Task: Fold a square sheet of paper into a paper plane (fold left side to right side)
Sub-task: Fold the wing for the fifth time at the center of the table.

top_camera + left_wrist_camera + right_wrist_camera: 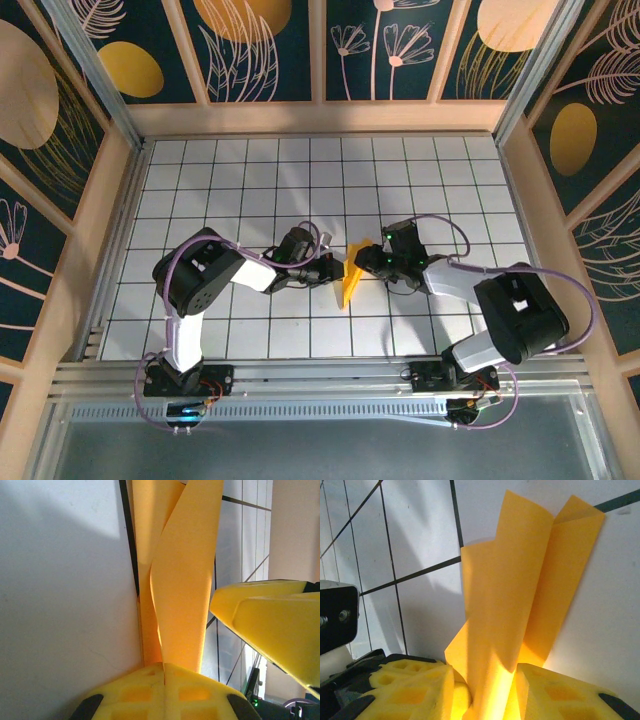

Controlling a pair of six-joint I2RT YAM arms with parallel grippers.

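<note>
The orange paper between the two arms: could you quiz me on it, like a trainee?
1. True or false: the paper lies flat on the table.
2. The paper is: A) between the left gripper and right gripper; B) by the back wall; C) on an arm's base.
3. Fill in: the left gripper's fingers are ___ in colour.
Key: 1 false; 2 A; 3 yellow.

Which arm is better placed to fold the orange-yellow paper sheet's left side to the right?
Probably left: the left gripper is shut on the orange-yellow paper sheet from its left, while the right gripper sits at its right.
</note>
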